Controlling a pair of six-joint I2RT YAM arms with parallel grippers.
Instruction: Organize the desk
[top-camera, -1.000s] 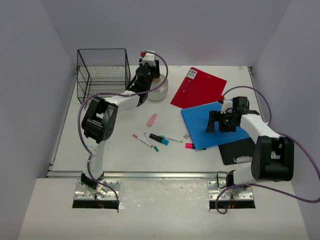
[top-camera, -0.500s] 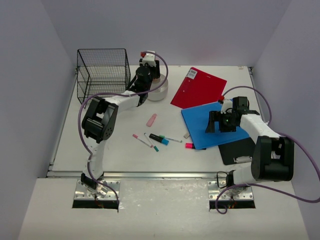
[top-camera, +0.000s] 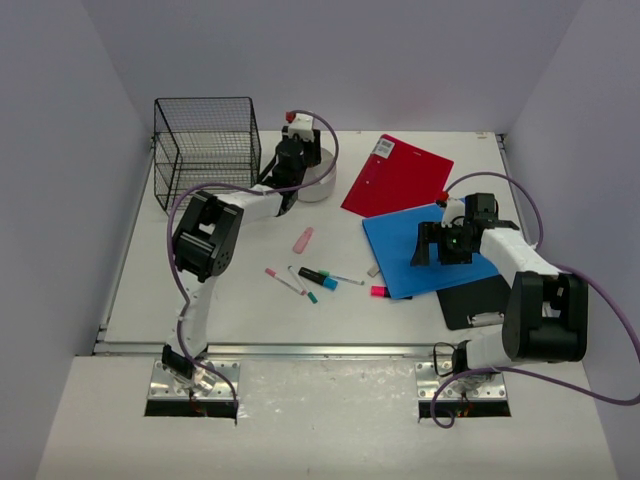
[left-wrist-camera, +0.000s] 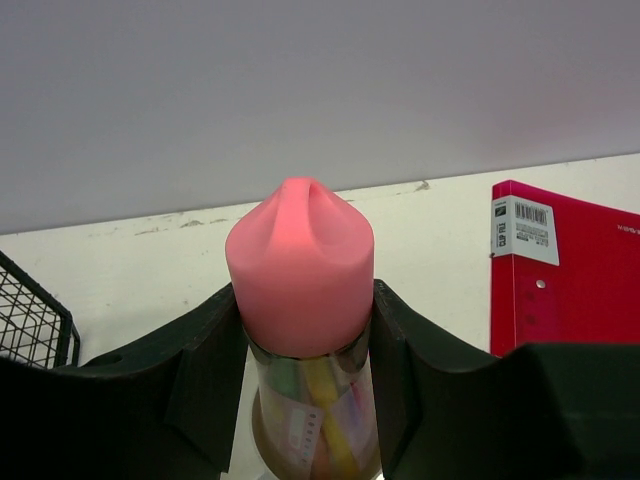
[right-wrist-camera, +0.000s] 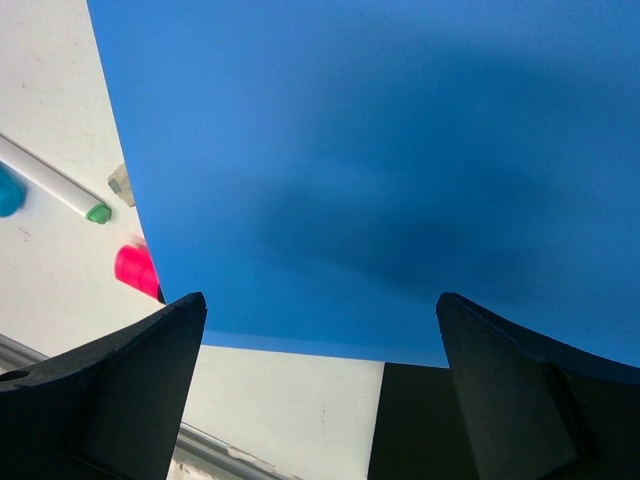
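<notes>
The off-white desk (top-camera: 200, 310) was seen enclosed by lavender walls, its silver rail (top-camera: 300, 350) set just ahead of the arm bases. A black wire basket (top-camera: 205, 145) was placed at its far left corner. The right gripper (right-wrist-camera: 318, 310) was held wide open over a blue folder (right-wrist-camera: 400, 150). A pink-capped tube (left-wrist-camera: 300, 240) was clamped by the left gripper (left-wrist-camera: 305, 290). Markers (top-camera: 305, 278) were scattered mid-desk.
</notes>
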